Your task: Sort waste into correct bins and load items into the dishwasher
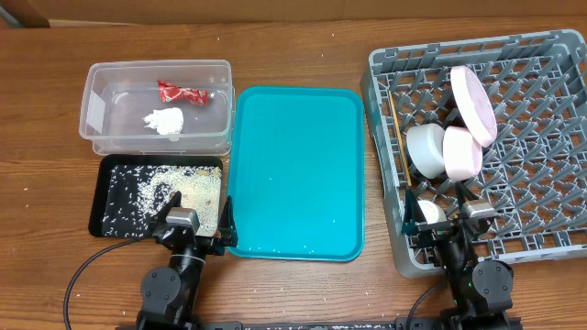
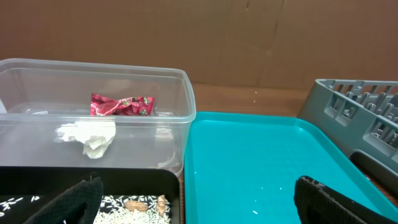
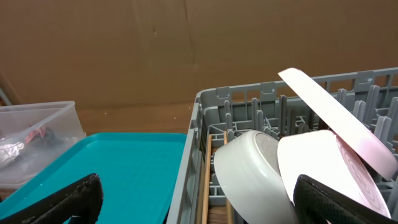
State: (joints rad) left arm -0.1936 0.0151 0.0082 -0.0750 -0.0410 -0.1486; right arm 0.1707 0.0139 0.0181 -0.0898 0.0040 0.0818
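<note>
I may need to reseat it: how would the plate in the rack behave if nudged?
The plate stands on edge, tilted among the pegs of the rack, so a nudge would probably tip or roll it. It looks smooth and rigid, so likely slippery and breakable.

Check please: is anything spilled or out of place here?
Almost nothing. A few tiny white specks lie on the teal tray, perhaps stray grains; too small to tell. The rest sits in the clear tub, black tray and rack.
</note>
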